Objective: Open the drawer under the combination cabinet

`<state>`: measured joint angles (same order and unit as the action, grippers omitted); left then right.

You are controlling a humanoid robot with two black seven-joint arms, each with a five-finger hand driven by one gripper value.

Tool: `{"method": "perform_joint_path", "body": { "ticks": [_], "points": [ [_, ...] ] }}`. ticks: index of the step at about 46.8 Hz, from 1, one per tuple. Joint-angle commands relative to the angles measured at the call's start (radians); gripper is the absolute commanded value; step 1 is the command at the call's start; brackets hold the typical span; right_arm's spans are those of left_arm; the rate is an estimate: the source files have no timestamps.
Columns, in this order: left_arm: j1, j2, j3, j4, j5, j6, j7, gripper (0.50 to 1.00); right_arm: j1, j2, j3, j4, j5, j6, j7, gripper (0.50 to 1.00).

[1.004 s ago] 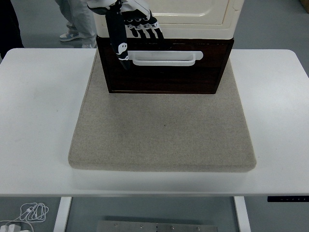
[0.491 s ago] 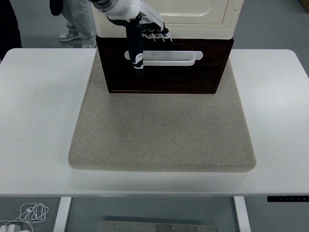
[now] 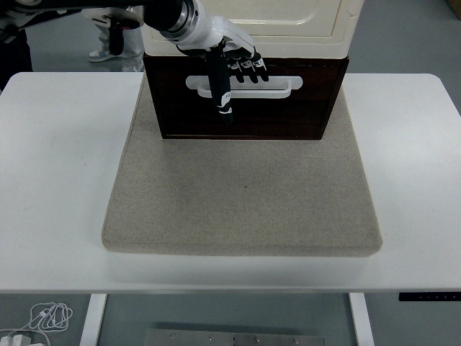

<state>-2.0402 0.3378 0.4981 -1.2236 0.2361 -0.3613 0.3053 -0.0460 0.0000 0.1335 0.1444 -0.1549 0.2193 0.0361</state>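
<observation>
Hooking the white handle (image 3: pixel 245 86) at twelve o'clock, the left robot hand (image 3: pixel 229 63), fingers open over it, should pull the drawer (image 3: pixel 288 115) straight toward six.

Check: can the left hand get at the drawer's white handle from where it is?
Probably yes. The left hand is already at the white handle on the dark drawer, fingers over its middle, thumb hanging down in front. Nothing blocks it. Whether the fingers are hooked behind the bar can't be told.

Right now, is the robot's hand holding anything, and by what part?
The left hand is at the drawer's white handle, fingers open over its top bar, thumb in front. A firm hold cannot be told.
</observation>
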Motion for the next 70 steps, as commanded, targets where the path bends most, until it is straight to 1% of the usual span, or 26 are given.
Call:
{"method": "perform_joint_path", "body": {
  "ticks": [1, 3, 10, 23, 29, 44, 49, 70],
  "points": [
    [0.009, -0.003, 0.0, 0.002, 0.0, 0.008, 0.0, 1.0, 0.0, 0.0, 0.0, 0.001, 0.0, 0.0, 0.001, 0.926],
    [0.014, -0.005, 0.0, 0.003, 0.0, 0.01, 0.0, 1.0, 0.0, 0.0, 0.0, 0.0, 0.0, 0.0, -0.001, 0.926],
    [0.031, -0.014, 0.0, 0.018, 0.0, 0.042, 0.0, 1.0, 0.0, 0.0, 0.0, 0.001, 0.0, 0.0, 0.001, 0.926],
    [0.06, -0.026, -0.013, 0.042, 0.0, 0.047, 0.0, 1.0, 0.0, 0.0, 0.0, 0.001, 0.0, 0.0, -0.001, 0.926],
    [0.066, -0.028, -0.013, 0.041, 0.0, 0.071, 0.0, 1.0, 0.0, 0.0, 0.0, 0.0, 0.0, 0.0, 0.001, 0.926],
    [0.084, -0.029, -0.012, 0.053, 0.002, 0.073, 0.0, 1.0, 0.0, 0.0, 0.0, 0.001, 0.0, 0.0, 0.001, 0.926],
    [0.087, -0.046, -0.012, 0.055, 0.002, 0.073, 0.0, 1.0, 0.0, 0.0, 0.0, 0.001, 0.0, 0.0, -0.001, 0.926],
    [0.091, -0.057, -0.012, 0.056, 0.005, 0.074, 0.0, 1.0, 0.0, 0.0, 0.0, 0.0, 0.0, 0.0, 0.001, 0.926]
  ]
}}
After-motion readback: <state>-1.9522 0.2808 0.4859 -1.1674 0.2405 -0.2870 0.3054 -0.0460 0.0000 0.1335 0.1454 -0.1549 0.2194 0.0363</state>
